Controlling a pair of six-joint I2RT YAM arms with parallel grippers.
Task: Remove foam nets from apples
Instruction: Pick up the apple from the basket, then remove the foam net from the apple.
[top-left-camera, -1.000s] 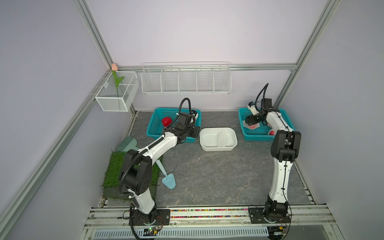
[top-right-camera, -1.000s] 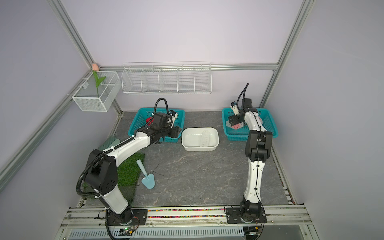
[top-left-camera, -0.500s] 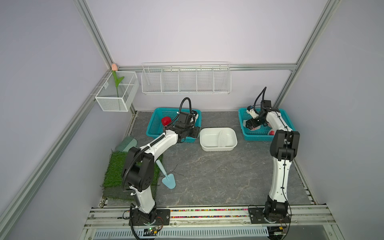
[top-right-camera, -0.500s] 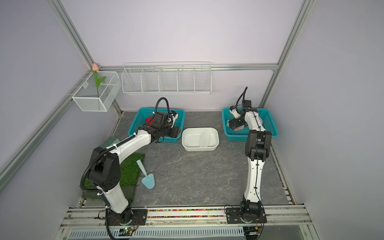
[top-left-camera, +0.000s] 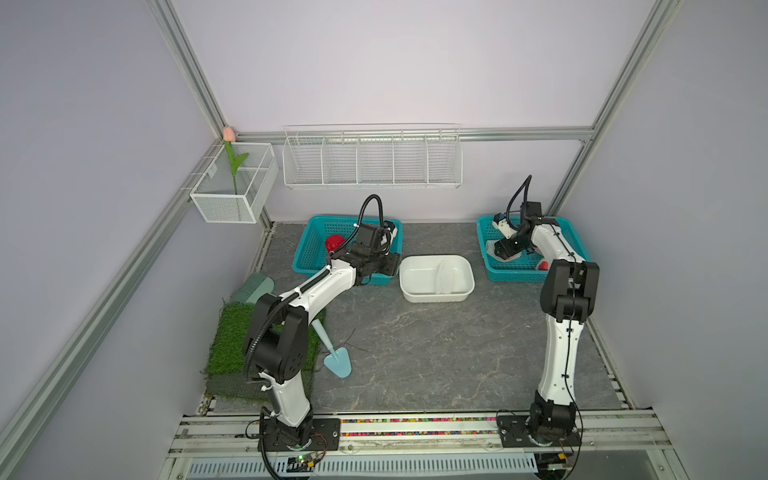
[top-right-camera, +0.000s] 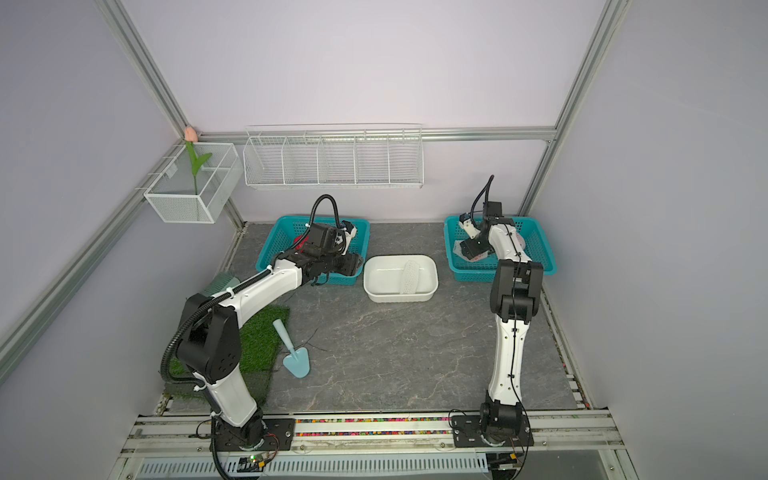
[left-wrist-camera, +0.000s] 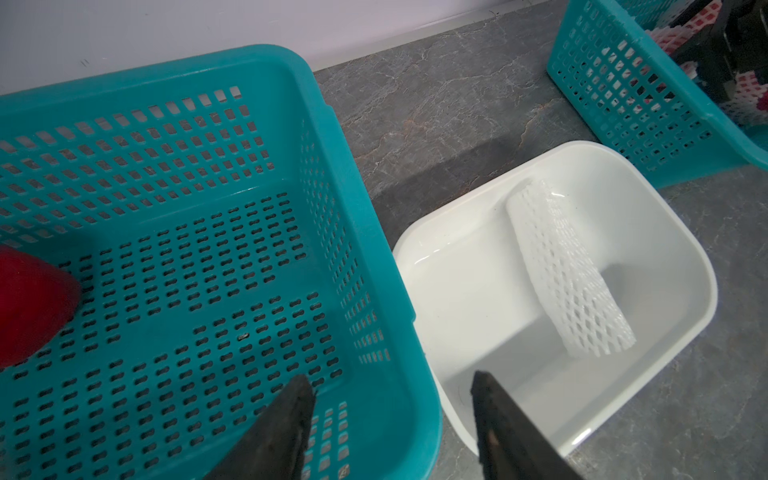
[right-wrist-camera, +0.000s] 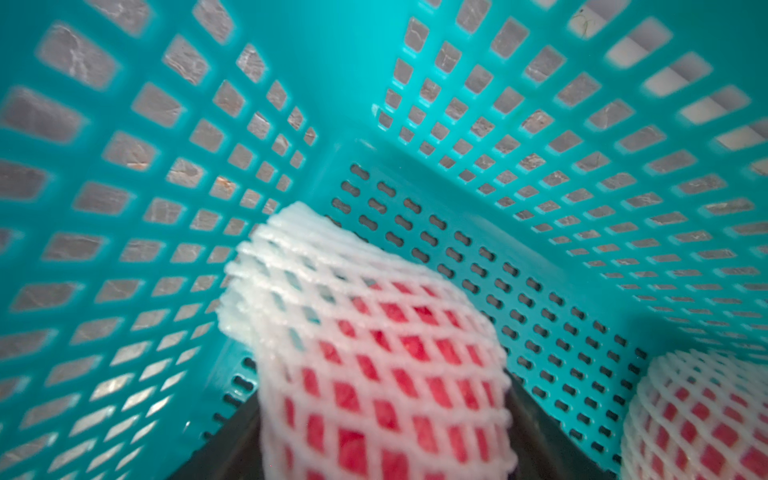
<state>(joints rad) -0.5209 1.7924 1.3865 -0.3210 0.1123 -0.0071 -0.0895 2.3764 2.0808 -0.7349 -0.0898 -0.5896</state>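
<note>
Black right gripper (right-wrist-camera: 382, 415) tight on both sides of foam-netted apple (right-wrist-camera: 374, 324) in teal basket (right-wrist-camera: 457, 104); left gripper (left-wrist-camera: 392, 378) agape, empty.

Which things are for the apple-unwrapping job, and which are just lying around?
For the job: netted apples, bare apple, empty foam net, white tub, teal baskets.
Just lying around: trowel, grass mat, tulip, wire rack.

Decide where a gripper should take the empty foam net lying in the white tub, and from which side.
Pinch the foam net across its narrow width near mid-length, coming straight down from above. It lies flattened and long, and the walls of the white tub would likely block a sideways approach.
</note>
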